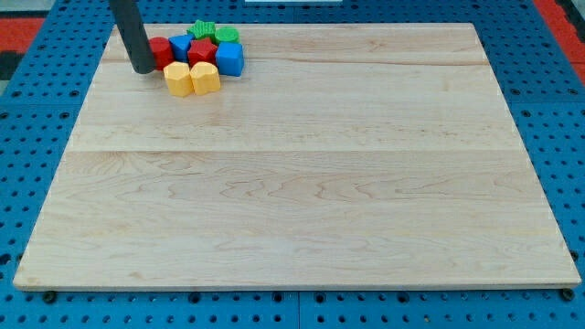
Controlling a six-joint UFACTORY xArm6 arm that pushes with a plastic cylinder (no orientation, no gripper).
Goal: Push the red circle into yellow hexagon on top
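My tip [143,68] rests on the board near the view's top left, touching the left side of a red block [161,51], likely the red circle. Just below and right of it lie two yellow blocks side by side: one [178,79] on the left, one [205,78] on the right; which is the hexagon I cannot tell. The red block touches the left yellow block's top edge. The rod hides part of the red block's left side.
Packed in the same cluster are a blue block [180,45], a second red block [202,52], a blue block [230,59] and two green blocks [204,31] [227,36]. The wooden board [292,201] sits on a blue pegboard.
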